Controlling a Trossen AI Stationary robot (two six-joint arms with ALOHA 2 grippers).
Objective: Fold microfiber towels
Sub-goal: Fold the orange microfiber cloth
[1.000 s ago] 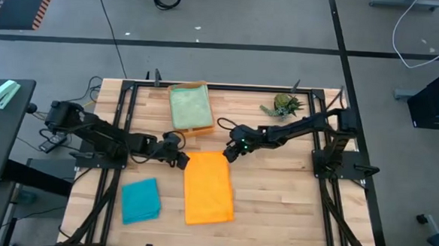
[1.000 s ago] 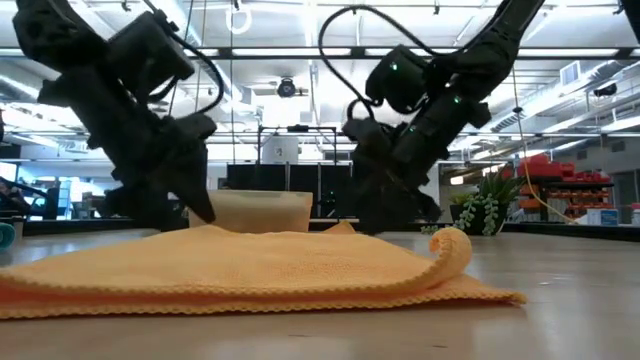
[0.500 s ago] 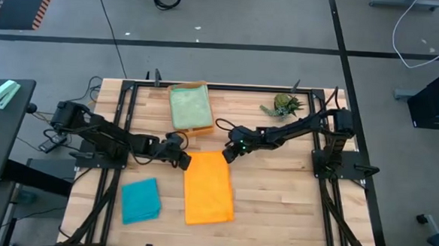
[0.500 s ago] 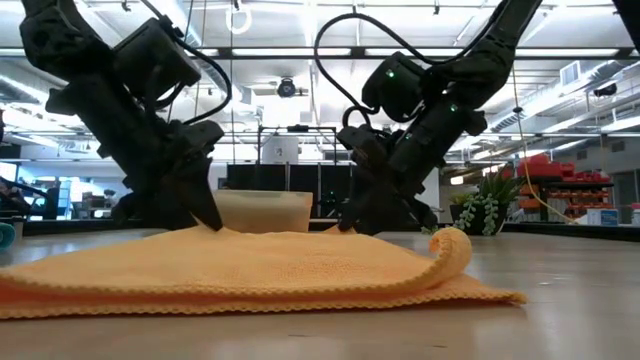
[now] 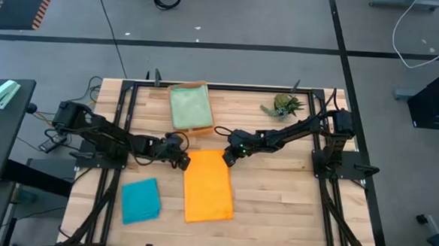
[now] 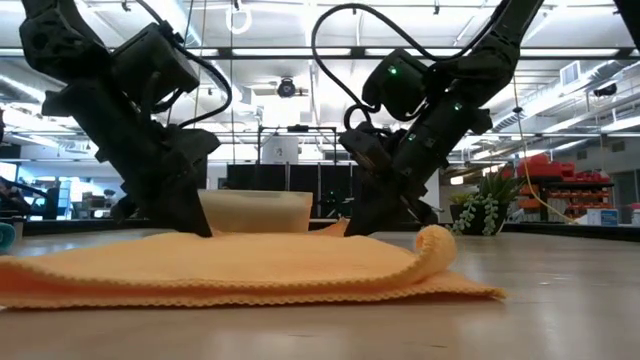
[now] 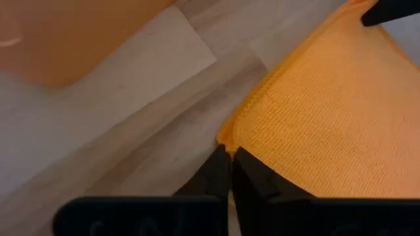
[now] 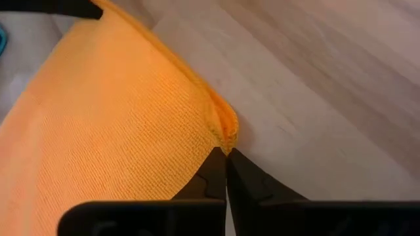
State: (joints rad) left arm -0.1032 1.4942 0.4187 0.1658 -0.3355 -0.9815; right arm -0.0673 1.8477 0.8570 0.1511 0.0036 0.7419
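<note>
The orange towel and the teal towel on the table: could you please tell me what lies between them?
In the high view, only bare wooden table shows between the orange towel and the teal towel; nothing else lies in that gap.

no text or labels can be read.
</note>
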